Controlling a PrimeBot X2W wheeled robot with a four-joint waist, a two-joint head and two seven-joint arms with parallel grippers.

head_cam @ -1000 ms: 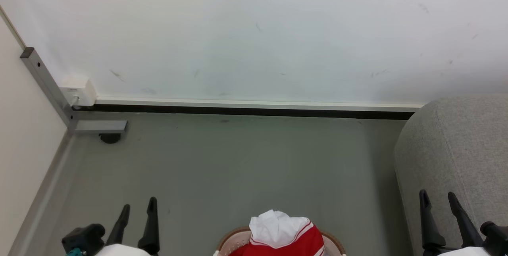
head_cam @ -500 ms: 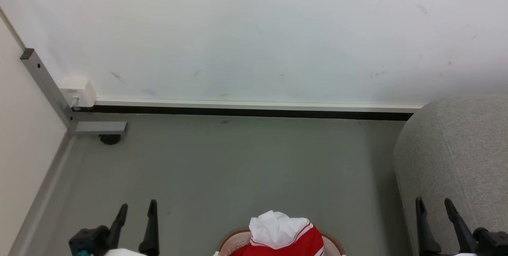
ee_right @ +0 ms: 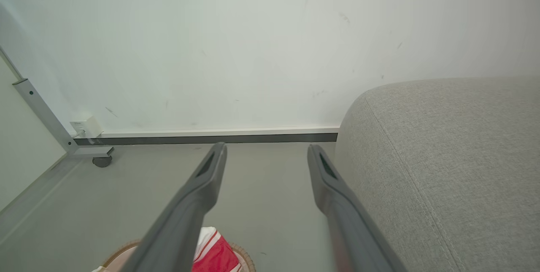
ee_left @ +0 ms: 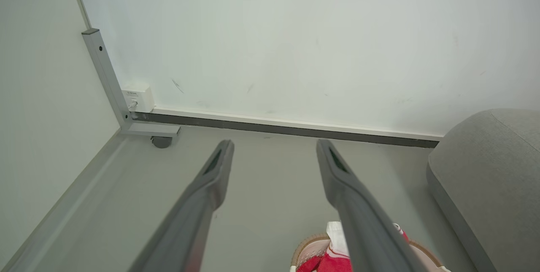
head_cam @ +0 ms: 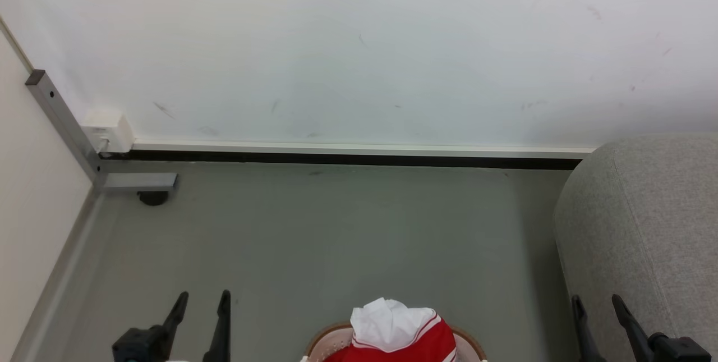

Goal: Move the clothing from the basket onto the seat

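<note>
1. Holding left claw [head_cam: 205, 294] & right claw [head_cam: 595, 298] spread apart, empty, either side of basket [head_cam: 474, 344]; prob. prepping a reach-in.
2. Leaving clothing [head_cam: 395, 334] heaped in basket on floor [head_cam: 336, 238]; seat [head_cam: 645, 227] close by at right, so short carry.

Landmark: small white socket box [head_cam: 106, 129], low on wall. Above and right of box: plain white wall [head_cam: 359, 42], faint scuff marks, soft even light. Running right from box: white skirting strip [head_cam: 359, 147] over dark band [head_cam: 336, 157]. Touching box on left: slanted grey metal post [head_cam: 56, 112], cream panel [head_cam: 28, 210] beyond. Just below box: metal foot bar [head_cam: 140, 181], dark caster [head_cam: 152, 198] under it. Below box: smooth grey floor [head_cam: 336, 238]. Far right of box: light grey fabric seat [head_cam: 645, 227], rounded corner, covering skirting's end.
</note>
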